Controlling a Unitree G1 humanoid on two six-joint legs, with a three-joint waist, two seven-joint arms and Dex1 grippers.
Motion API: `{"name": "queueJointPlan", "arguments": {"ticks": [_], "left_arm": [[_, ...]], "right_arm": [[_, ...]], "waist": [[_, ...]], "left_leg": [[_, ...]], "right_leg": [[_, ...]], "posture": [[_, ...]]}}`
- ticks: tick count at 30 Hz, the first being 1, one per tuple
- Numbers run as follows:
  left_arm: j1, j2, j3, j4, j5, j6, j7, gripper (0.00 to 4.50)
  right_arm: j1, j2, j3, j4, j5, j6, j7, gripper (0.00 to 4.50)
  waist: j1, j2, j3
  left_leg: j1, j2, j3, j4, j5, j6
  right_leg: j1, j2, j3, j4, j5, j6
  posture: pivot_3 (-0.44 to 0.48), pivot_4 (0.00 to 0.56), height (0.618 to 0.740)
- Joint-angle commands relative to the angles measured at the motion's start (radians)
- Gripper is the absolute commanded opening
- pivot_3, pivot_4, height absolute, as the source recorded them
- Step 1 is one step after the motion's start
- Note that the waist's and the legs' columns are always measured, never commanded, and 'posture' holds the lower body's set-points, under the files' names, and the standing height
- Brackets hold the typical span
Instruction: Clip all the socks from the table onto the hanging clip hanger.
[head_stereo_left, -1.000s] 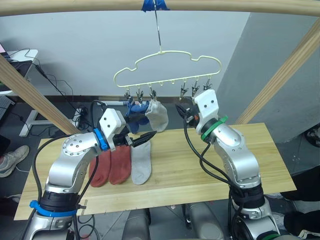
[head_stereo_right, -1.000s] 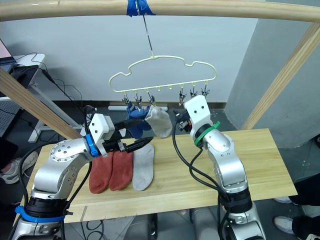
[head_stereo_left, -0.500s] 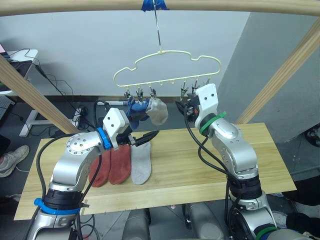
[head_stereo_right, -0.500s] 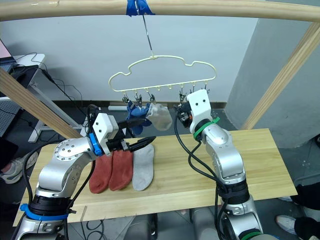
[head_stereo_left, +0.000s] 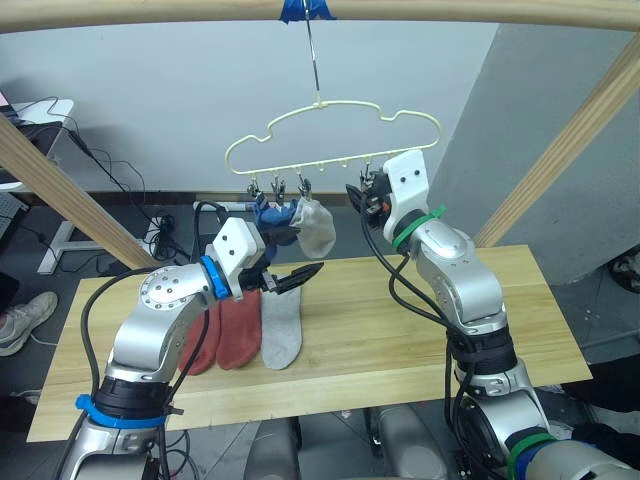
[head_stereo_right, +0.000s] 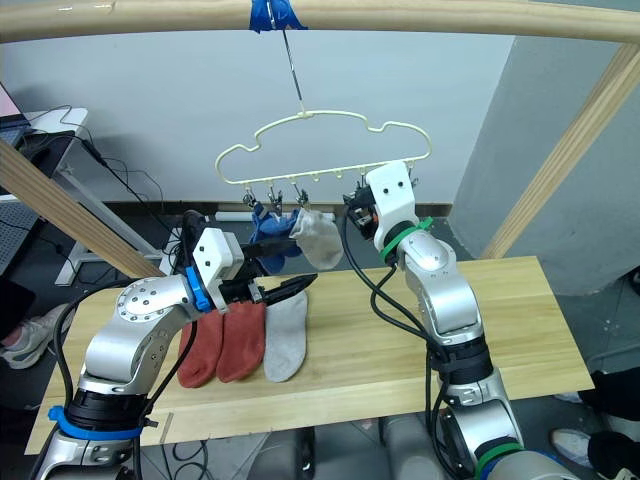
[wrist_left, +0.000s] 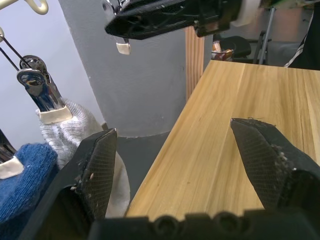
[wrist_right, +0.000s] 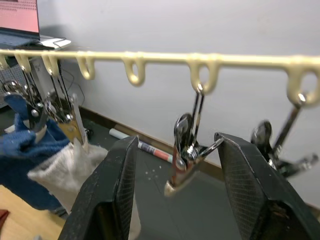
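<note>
Three socks (head_stereo_left: 243, 325), two rust-red and one grey, lie flat; the left (wrist_left: 185, 165) gripper gapes wide, the right (wrist_right: 175, 185) only partly open.

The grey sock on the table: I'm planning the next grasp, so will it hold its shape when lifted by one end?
Probably not. The grey sock lies flat and limp on the table, and the clipped grey sock droops under its clip, so it likely flops. It looks light and soft, so it could bunch or slide if pushed.
</note>
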Motion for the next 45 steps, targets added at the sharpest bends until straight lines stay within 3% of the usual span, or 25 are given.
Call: {"name": "queueJointPlan", "arguments": {"ticks": [1, 21, 24, 27, 30, 35, 37, 42, 45], "left_arm": [[0.004, -0.006, -0.005, -0.026, 0.001, -0.014, 0.007, 4.0], [0.005, -0.026, -0.008, -0.052, -0.01, 0.014, 0.055, 4.0], [0.01, -0.038, -0.007, -0.051, -0.004, 0.011, 0.078, 4.0], [0.022, -0.054, -0.009, -0.056, 0.008, 0.006, 0.109, 4.0], [0.051, -0.08, -0.019, -0.07, 0.037, -0.007, 0.163, 4.0], [0.127, -0.134, -0.056, -0.12, 0.107, -0.022, 0.256, 4.0], [0.155, -0.179, -0.048, -0.114, 0.133, 0.009, 0.345, 4.37], [0.183, -0.286, -0.053, -0.004, 0.247, 0.086, 0.564, 4.5], [0.163, -0.338, -0.059, 0.082, 0.273, 0.125, 0.627, 4.5]], "right_arm": [[-0.03, 0.011, 0.008, -0.01, 0.016, -0.029, 0.002, 2.52], [-0.063, 0.052, -0.013, 0.043, 0.027, -0.064, -0.025, 2.52], [-0.066, 0.053, -0.016, 0.049, 0.031, -0.067, -0.03, 1.98], [-0.068, 0.052, -0.017, 0.052, 0.035, -0.069, -0.033, 0.82], [-0.068, 0.049, -0.017, 0.052, 0.039, -0.069, -0.036, 0.08], [-0.066, 0.043, -0.017, 0.047, 0.048, -0.065, -0.038, 0.02], [-0.066, 0.041, -0.016, 0.046, 0.051, -0.063, -0.039, 0.02], [-0.065, 0.032, -0.018, 0.037, 0.062, -0.045, -0.032, 0.02], [-0.06, 0.027, -0.017, 0.026, 0.07, -0.03, -0.028, 0.02]], "waist": [[0.0, 0.0, 0.0], [0.0, 0.0, 0.0], [0.0, 0.0, 0.0], [0.0, 0.0, 0.0], [0.0, 0.0, 0.0], [0.0, 0.0, 0.0], [0.0, 0.0, 0.0], [0.0, 0.0, 0.0], [0.001, 0.0, 0.0]], "left_leg": [[0.0, 0.0, 0.0, 0.0, 0.0, 0.0], [0.0, 0.0, 0.0, 0.0, 0.0, 0.0], [0.0, 0.0, 0.0, 0.0, 0.0, 0.0], [0.0, 0.0, 0.0, 0.0, 0.0, 0.0], [0.0, 0.0, 0.0, 0.0, 0.0, 0.0], [0.0, 0.0, 0.0, 0.0, 0.0, 0.0], [0.0, 0.0, 0.0, 0.0, 0.0, 0.0], [0.001, 0.0, 0.0, 0.001, 0.0, 0.0], [0.001, 0.0, 0.0, 0.001, 0.0, 0.001]], "right_leg": [[0.0, 0.0, 0.0, 0.0, 0.0, 0.0], [0.0, 0.0, 0.0, 0.001, 0.0, -0.001], [0.0, 0.0, 0.0, 0.001, 0.0, -0.001], [0.0, 0.0, 0.0, 0.001, 0.0, -0.001], [0.0, 0.0, 0.0, 0.001, 0.0, -0.001], [0.0, 0.0, 0.001, 0.001, 0.0, -0.001], [0.0, 0.0, 0.001, 0.001, 0.0, -0.001], [0.0, 0.0, 0.001, 0.002, 0.0, -0.001], [0.0, 0.0, 0.001, 0.002, 0.0, 0.0]], "posture": [[-0.186, 0.205, 0.74], [-0.183, 0.205, 0.74], [-0.183, 0.206, 0.74], [-0.183, 0.207, 0.74], [-0.183, 0.207, 0.74], [-0.187, 0.211, 0.74], [-0.187, 0.211, 0.74], [-0.189, 0.226, 0.74], [-0.188, 0.234, 0.74]]}}
